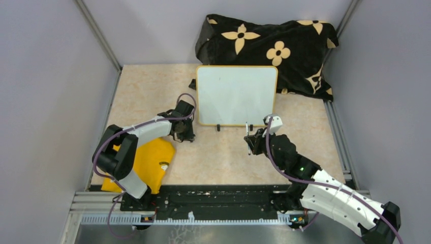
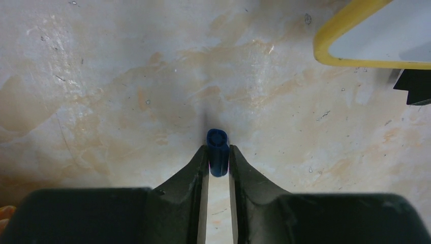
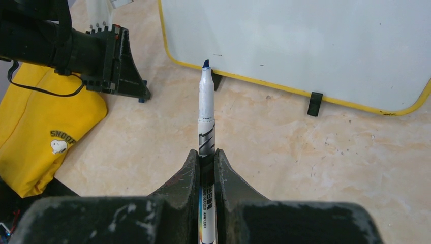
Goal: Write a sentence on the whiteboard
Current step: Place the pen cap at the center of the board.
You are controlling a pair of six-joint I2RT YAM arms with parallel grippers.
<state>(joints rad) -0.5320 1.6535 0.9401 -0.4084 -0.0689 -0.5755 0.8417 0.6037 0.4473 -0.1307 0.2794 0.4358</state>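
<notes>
The whiteboard stands leaning at the middle back of the table, white with a yellow rim and small black feet; its face is blank. It also shows in the right wrist view and as a corner in the left wrist view. My right gripper is shut on a white marker with its blue tip uncapped, pointing at the board's lower edge, a short way off it. My left gripper is shut on a small blue marker cap, low over the table left of the board.
A black cloth with tan flowers lies bunched behind the board. A yellow cloth lies at the front left under the left arm, and shows in the right wrist view. Grey walls enclose the table.
</notes>
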